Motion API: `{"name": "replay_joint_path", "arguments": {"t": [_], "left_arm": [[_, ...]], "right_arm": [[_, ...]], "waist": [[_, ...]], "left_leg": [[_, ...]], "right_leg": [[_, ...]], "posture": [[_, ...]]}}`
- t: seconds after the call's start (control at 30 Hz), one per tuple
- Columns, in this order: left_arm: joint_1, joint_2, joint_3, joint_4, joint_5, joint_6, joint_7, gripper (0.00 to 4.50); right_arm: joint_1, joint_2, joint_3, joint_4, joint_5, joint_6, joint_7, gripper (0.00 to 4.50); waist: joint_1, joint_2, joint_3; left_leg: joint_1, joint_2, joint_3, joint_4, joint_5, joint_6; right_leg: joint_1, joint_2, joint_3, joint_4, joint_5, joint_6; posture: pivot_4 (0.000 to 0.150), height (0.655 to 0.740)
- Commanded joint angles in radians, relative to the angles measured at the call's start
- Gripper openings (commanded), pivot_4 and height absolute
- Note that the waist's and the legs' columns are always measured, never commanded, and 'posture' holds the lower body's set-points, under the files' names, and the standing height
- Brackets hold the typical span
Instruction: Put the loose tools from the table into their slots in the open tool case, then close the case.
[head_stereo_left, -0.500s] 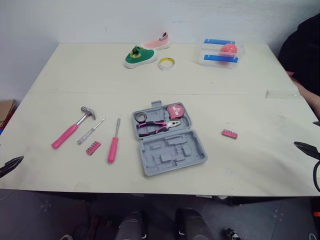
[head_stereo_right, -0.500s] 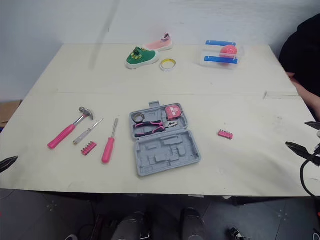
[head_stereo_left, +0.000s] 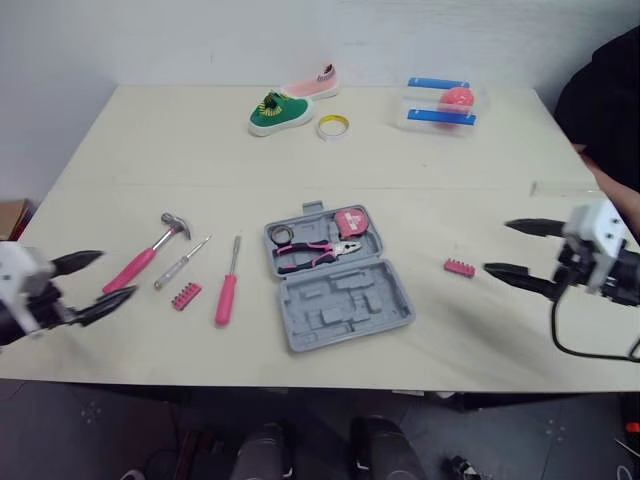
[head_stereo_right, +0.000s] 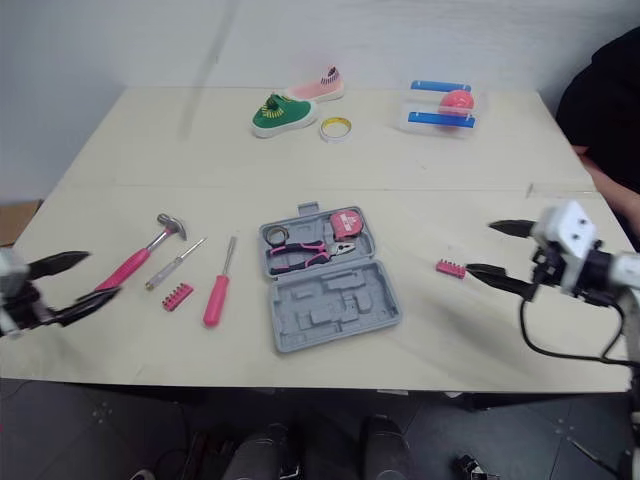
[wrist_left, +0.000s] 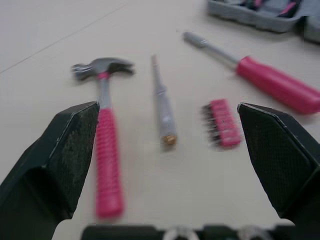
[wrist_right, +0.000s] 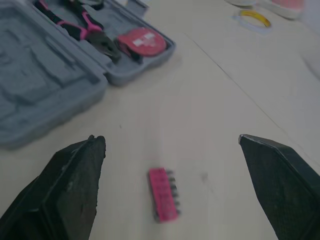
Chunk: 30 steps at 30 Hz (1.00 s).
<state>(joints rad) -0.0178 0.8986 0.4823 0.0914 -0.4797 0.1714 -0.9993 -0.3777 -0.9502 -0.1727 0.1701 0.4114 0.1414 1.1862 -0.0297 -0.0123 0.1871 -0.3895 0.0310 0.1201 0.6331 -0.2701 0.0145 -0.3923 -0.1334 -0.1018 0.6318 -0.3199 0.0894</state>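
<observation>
The grey tool case lies open mid-table, with pliers and a pink tape measure in its far half. Left of it lie a pink-handled hammer, a thin grey screwdriver, a pink bit holder and a pink-handled screwdriver. A second pink bit holder lies right of the case. My left gripper is open, just short of the hammer's handle end. My right gripper is open, a little right of the second bit holder.
At the table's far side sit a green shoe, a pink shoe, a yellow tape roll and a clear box with blue bars and a pink ball. A person in dark clothing is at the far right.
Both grippers have come in from the table's side edges. The left one now points at the hammer, and the right one at the lone bit holder.
</observation>
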Motion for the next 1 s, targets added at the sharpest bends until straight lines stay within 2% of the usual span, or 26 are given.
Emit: {"name": "replay_joint_path", "arguments": {"t": [0.03,0.07,0.23,0.27,0.3,0.43,0.6,0.73,1.0], "left_arm": [[-0.034,-0.028,-0.063,-0.173,-0.014,0.131,0.108,3.18],[-0.071,-0.057,-0.116,-0.226,-0.012,0.175,0.15,2.72],[-0.2,-0.126,-0.297,-0.343,0.019,0.357,0.252,0.33],[-0.214,-0.126,-0.322,-0.354,0.039,0.358,0.258,0.01],[-0.234,-0.122,-0.347,-0.367,0.056,0.391,0.276,0.0],[-0.294,-0.174,-0.409,-0.383,0.067,0.513,0.36,0.0],[-0.324,-0.244,-0.509,-0.339,0.088,0.557,0.368,0.0],[-0.334,-0.255,-0.535,-0.341,0.095,0.614,0.372,0.0],[-0.356,-0.31,-0.566,-0.322,0.127,0.603,0.396,0.0]], "right_arm": [[-0.038,0.02,0.042,-0.05,-0.024,0.042,-0.02,3.92],[-0.063,0.038,0.073,-0.044,-0.048,0.038,-0.028,3.61],[-0.163,0.125,0.168,0.03,-0.141,0.014,-0.074,1.03],[-0.173,0.135,0.182,0.041,-0.157,-0.005,-0.074,0.59],[-0.182,0.144,0.209,0.052,-0.181,-0.028,-0.061,0.06],[-0.229,0.222,0.269,0.106,-0.238,-0.058,-0.087,0.06],[-0.286,0.294,0.342,0.207,-0.33,-0.101,-0.116,0.06],[-0.313,0.323,0.355,0.273,-0.369,-0.141,-0.143,0.06],[-0.325,0.351,0.358,0.337,-0.399,-0.184,-0.145,0.06]], "waist": [[0.004,-0.001,0.0],[0.008,-0.001,0.0],[0.014,-0.001,0.0],[0.013,-0.001,0.0],[0.011,-0.001,0.0],[0.0,-0.002,0.001],[0.002,-0.002,0.001],[0.003,-0.003,0.001],[0.003,-0.003,0.001]], "left_leg": [[0.0,0.0,0.0,0.0,0.0,0.0],[0.0,0.0,0.0,0.0,0.0,0.0],[-0.001,-0.001,0.0,0.002,0.001,-0.001],[-0.001,-0.001,0.0,0.002,0.001,-0.001],[-0.002,-0.001,0.0,0.002,0.001,-0.001],[-0.002,0.0,0.002,0.003,0.002,-0.001],[-0.002,0.0,0.002,0.005,0.002,-0.001],[-0.004,0.0,0.0,0.01,0.002,0.0],[-0.006,0.0,0.0,0.014,0.001,0.0]], "right_leg": [[0.0,0.0,0.0,0.0,0.0,0.0],[0.0,0.0,0.0,0.0,0.0,0.0],[0.0,0.001,0.0,0.0,0.002,0.001],[0.0,0.001,0.0,0.0,0.002,0.001],[0.0,0.002,0.0,-0.001,0.002,0.001],[0.0,0.003,0.0,-0.002,0.002,0.001],[0.0,0.003,0.001,0.0,0.002,0.002],[0.0,0.003,0.0,0.001,0.002,0.001],[0.0,0.002,0.0,0.002,0.002,0.002]], "posture": [[0.15,0.74],[0.15,0.74],[0.15,0.74],[0.15,0.74],[0.15,0.74],[0.15,0.74],[0.15,0.74],[0.15,0.74],[0.15,0.74]]}}
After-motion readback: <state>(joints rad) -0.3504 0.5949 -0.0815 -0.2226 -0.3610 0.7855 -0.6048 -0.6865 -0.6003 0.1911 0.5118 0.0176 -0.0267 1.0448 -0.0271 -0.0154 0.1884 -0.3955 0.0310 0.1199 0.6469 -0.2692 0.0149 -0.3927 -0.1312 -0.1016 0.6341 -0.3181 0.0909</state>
